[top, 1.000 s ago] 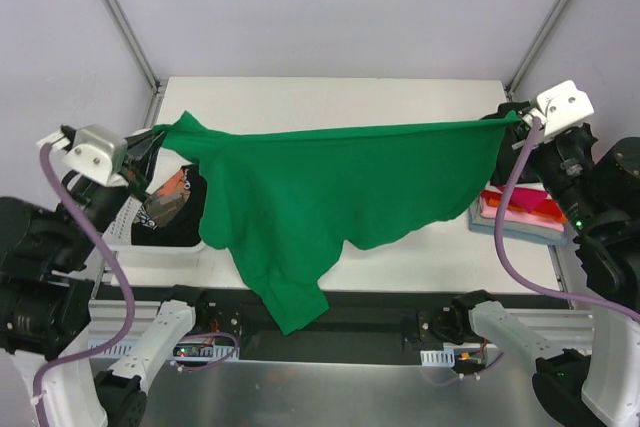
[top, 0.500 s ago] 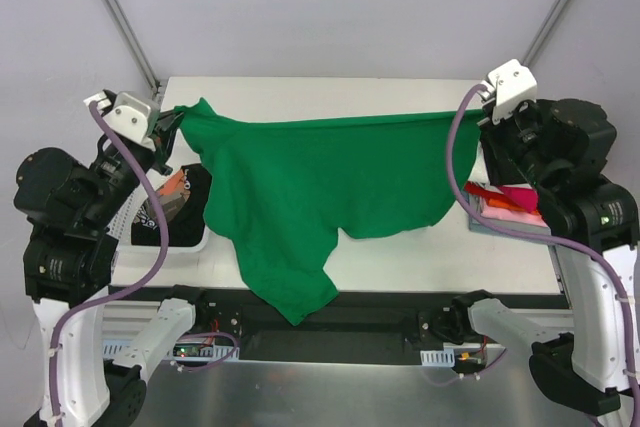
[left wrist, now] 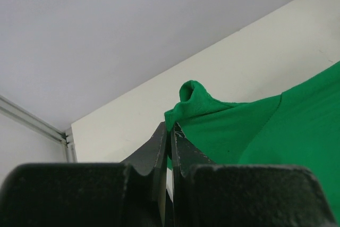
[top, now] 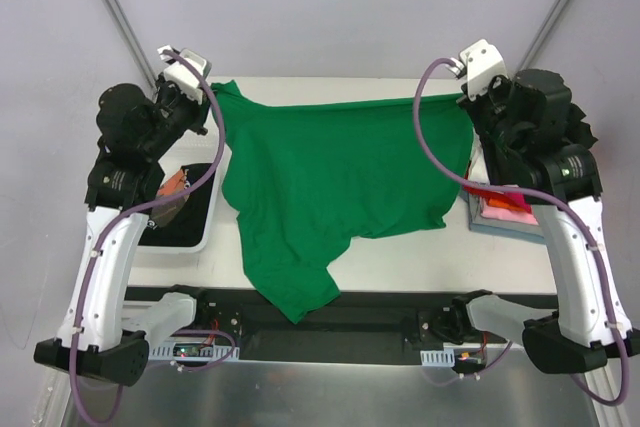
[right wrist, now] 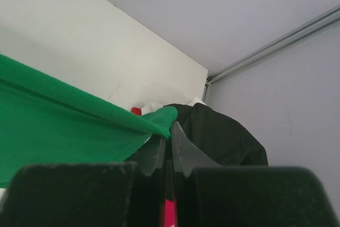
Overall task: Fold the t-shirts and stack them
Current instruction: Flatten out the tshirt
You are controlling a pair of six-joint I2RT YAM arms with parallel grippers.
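Note:
A bright green t-shirt (top: 340, 177) is stretched between my two grippers over the white table (top: 400, 247). Its lower part drapes over the near edge. At the shirt's far left corner my left gripper (top: 213, 97) is shut on the cloth; in the left wrist view the gripper (left wrist: 171, 128) pinches a green fold (left wrist: 196, 97). My right gripper (top: 465, 107) is shut on the far right corner, and the right wrist view shows the gripper (right wrist: 169, 126) clamping the green hem (right wrist: 64, 115). A black t-shirt with orange print (top: 175, 192) lies in the basket.
A white mesh basket (top: 195, 242) stands at the table's left edge. At the right edge lies a stack with pink and red cloth (top: 500, 202). Behind the right fingers the wrist view shows a black t-shirt (right wrist: 223, 136).
Both arms have swung toward the back of the table and drawn inward, carrying the green t-shirt's top edge farther back. The shirt's hanging tail is still over the near edge.

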